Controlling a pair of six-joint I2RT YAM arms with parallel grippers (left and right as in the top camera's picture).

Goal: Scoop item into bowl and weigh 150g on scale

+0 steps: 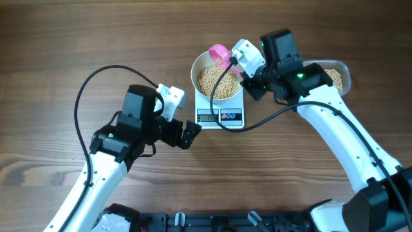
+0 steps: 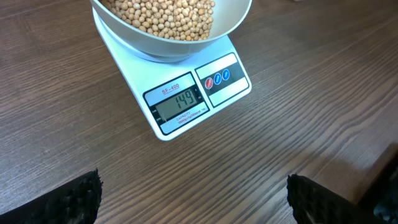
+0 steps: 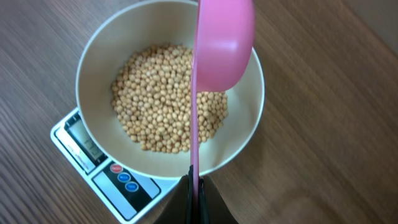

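The white bowl (image 1: 201, 67) stands on the white scale (image 1: 220, 116), and a heap of tan beans (image 1: 215, 82) fills its bottom. In the left wrist view the scale (image 2: 186, 102) shows 149 on its display, with the bowl (image 2: 231, 22) above it. My right gripper (image 3: 194, 186) is shut on the handle of a pink scoop (image 3: 222, 43), tipped on its side over the bowl (image 3: 99, 56) and the beans (image 3: 161, 99). My left gripper (image 2: 193, 193) is open over bare wood, just in front of the scale.
A clear plastic tub (image 1: 336, 76) with more beans lies at the right, partly hidden behind the right arm. Black cables loop from both wrists over the wooden table (image 1: 77, 38).
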